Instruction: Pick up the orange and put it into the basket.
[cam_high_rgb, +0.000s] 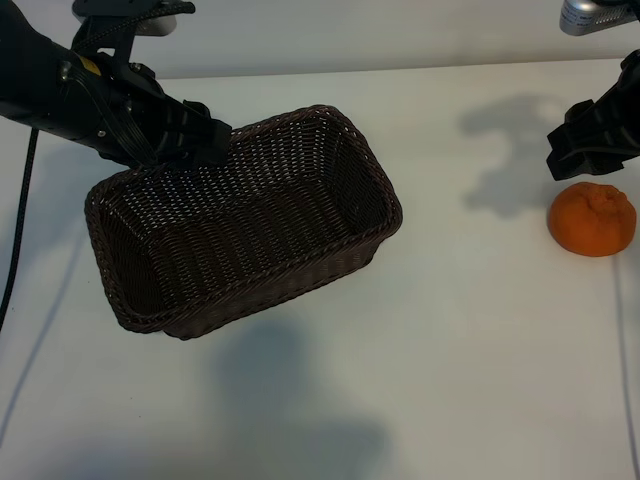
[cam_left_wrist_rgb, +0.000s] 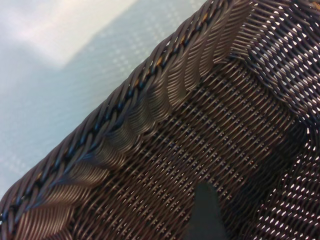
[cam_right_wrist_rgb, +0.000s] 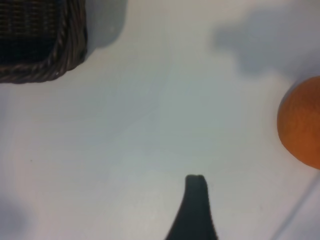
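Note:
The orange (cam_high_rgb: 592, 219) lies on the white table at the far right; part of it shows in the right wrist view (cam_right_wrist_rgb: 302, 122). My right gripper (cam_high_rgb: 588, 148) hovers just behind it, open and empty, and one dark fingertip (cam_right_wrist_rgb: 196, 186) shows over bare table. The dark brown wicker basket (cam_high_rgb: 300, 150) sits left of centre, tilted. My left gripper (cam_high_rgb: 196, 140) is at its far left rim, open. One fingertip (cam_left_wrist_rgb: 203, 200) shows against the basket's inner weave (cam_left_wrist_rgb: 150, 90); the other is out of view.
A black cable (cam_high_rgb: 18, 230) hangs down the left edge, and a thin line (cam_high_rgb: 622, 330) runs below the orange. White table (cam_high_rgb: 470, 330) lies between the basket and the orange. A corner of the basket (cam_right_wrist_rgb: 60, 60) shows in the right wrist view.

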